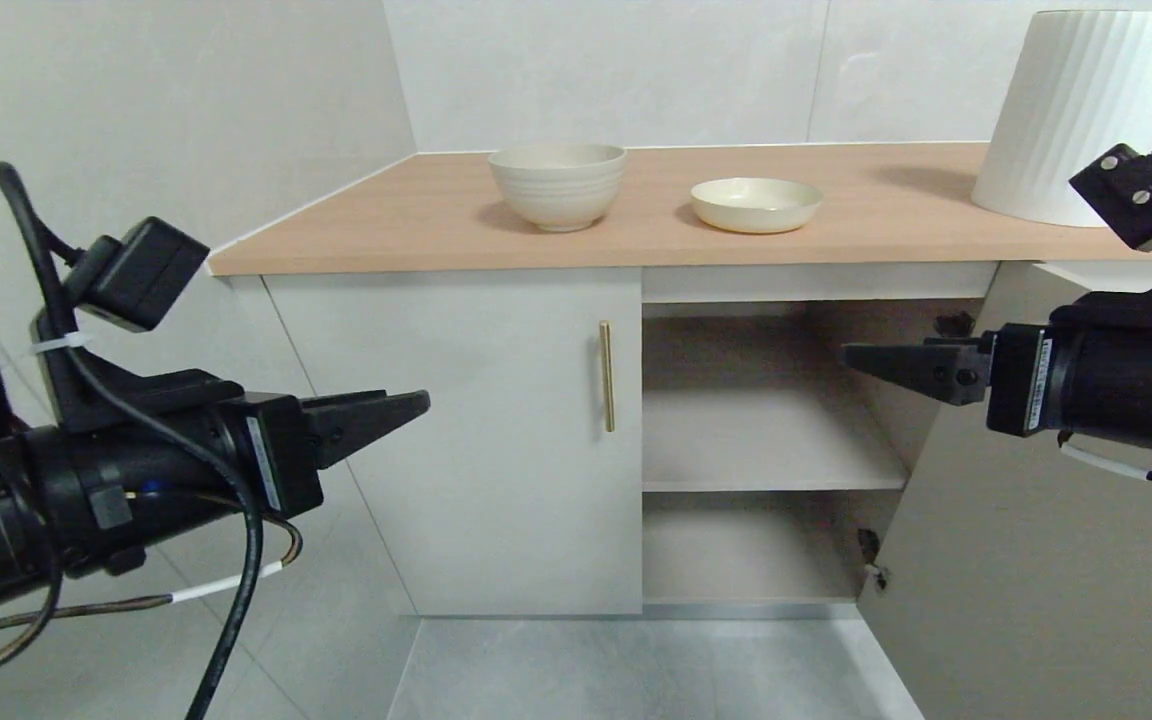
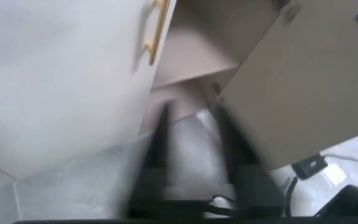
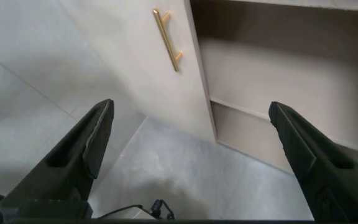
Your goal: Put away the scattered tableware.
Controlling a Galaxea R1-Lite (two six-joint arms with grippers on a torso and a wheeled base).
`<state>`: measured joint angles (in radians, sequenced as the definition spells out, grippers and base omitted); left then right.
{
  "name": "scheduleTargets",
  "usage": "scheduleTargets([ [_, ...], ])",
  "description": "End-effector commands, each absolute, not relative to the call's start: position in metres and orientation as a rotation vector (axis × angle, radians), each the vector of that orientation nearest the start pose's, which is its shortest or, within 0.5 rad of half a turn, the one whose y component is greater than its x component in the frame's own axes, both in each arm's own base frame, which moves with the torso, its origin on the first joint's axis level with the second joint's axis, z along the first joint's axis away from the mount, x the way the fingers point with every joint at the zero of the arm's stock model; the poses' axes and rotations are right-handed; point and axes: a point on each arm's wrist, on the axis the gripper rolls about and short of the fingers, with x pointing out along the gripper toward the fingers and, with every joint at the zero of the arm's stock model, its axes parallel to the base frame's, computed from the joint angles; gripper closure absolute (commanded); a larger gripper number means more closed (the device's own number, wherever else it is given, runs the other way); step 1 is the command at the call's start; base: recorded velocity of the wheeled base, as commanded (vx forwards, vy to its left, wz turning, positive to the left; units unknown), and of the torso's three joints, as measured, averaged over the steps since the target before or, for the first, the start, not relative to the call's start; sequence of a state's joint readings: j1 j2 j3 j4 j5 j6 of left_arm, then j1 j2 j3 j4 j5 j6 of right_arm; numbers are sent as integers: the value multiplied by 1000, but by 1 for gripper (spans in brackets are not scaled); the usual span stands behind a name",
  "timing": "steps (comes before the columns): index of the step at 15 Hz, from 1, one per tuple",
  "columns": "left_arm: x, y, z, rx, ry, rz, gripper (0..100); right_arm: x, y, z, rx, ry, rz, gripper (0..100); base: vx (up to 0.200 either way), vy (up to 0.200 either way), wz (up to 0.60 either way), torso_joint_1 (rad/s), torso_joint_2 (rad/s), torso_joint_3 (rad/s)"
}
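A deep cream bowl (image 1: 556, 185) and a shallow cream dish (image 1: 756, 204) stand side by side on the wooden countertop (image 1: 386, 225). Below and left of the bowl, my left gripper (image 1: 421, 402) (image 2: 191, 118) hangs open before the closed cabinet door, holding nothing. My right gripper (image 1: 848, 357) (image 3: 191, 124) is open and empty, level with the upper compartment of the open cabinet, below the dish. Both grippers are well below the countertop.
The left cabinet door (image 1: 476, 440) is shut, with a gold handle (image 1: 606, 375) (image 3: 166, 38). The right door (image 1: 1016, 520) (image 2: 303, 81) swings open under my right arm. A shelf (image 1: 756, 440) splits the bare interior. A tall white ribbed cylinder (image 1: 1086, 110) stands at the counter's right end.
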<state>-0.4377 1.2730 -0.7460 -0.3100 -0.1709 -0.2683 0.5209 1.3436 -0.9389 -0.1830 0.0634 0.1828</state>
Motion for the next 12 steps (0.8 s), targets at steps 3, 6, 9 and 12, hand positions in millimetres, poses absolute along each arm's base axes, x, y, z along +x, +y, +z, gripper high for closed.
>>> scheduleTargets([
  [3, 182, -84, 257, -251, 182, -563, 0, 192, 112, 271, 126, 267, 553, 0, 0, 0, 0, 0, 0, 0],
  [6, 182, -84, 261, -256, 125, -560, 0, 189, 110, 275, 127, 246, 523, 0, 0, 0, 0, 0, 0, 0],
  [9, 183, -84, 261, -253, 125, -547, 0, 182, 107, 279, 125, 247, 526, 0, 0, 0, 0, 0, 0, 0],
  [12, 181, -84, 259, -244, 131, -552, 0, 182, 106, 281, 123, 255, 527, 0, 0, 0, 0, 0, 0, 0],
])
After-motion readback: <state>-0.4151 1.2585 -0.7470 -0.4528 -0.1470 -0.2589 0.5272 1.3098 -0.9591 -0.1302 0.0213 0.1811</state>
